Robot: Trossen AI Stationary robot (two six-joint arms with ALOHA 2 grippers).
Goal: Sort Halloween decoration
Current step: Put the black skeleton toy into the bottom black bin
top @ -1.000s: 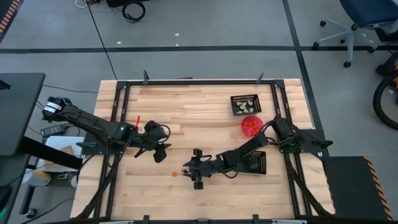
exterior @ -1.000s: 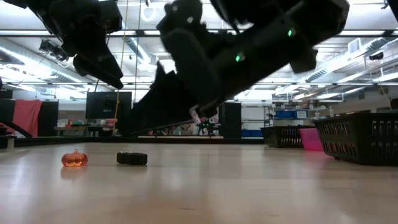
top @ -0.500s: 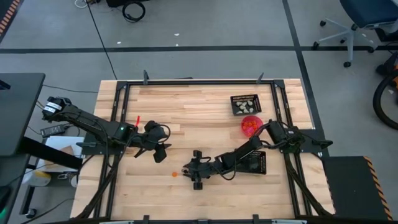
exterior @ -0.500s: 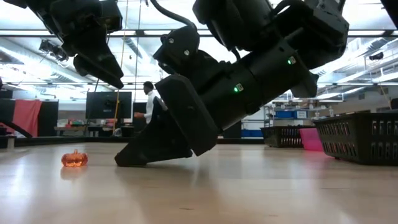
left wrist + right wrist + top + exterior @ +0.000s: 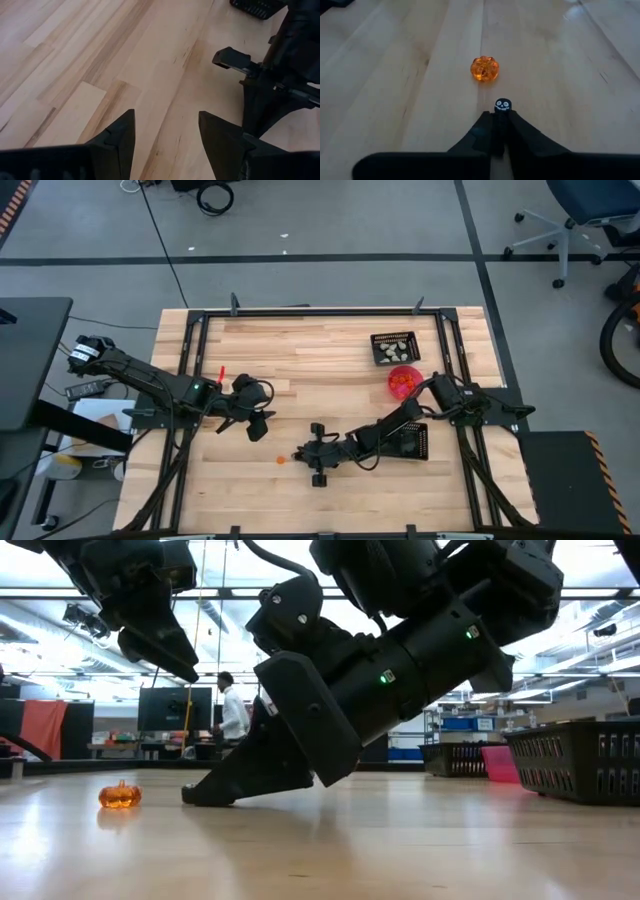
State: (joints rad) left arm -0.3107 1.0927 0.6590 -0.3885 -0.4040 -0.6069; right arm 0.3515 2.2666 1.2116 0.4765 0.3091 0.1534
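Note:
The Halloween decoration here is a black trinket [image 5: 502,106] with a white grinning face and an orange pumpkin [image 5: 484,69], which rests on the wood just beyond it. My right gripper [image 5: 500,119] is low at the table's near middle [image 5: 300,453], shut on the black trinket. The pumpkin [image 5: 120,795] sits a short way toward the table's left from the fingertips [image 5: 205,795]. My left gripper [image 5: 166,131] hangs open above the table's left half [image 5: 258,428], holding nothing. My right gripper pinches the black trinket between its two fingertips [image 5: 487,122]. Its white-faced end [image 5: 502,105] sticks out past the tips. The fingers slant down from the table's right side. The tips are down on the wood [image 5: 200,798], so the trinket is at table level.
A black mesh tray [image 5: 394,347] with pale pieces stands at the far right, a round pink-red bowl [image 5: 404,381] just nearer. Another black mesh tray [image 5: 412,442] lies under my right arm. A person [image 5: 232,712] stands in the room beyond the table.
My right gripper has sunk onto the table over the black trinket, which lay loose beside the pumpkin, and has shut on it. The pumpkin has stayed where it was.

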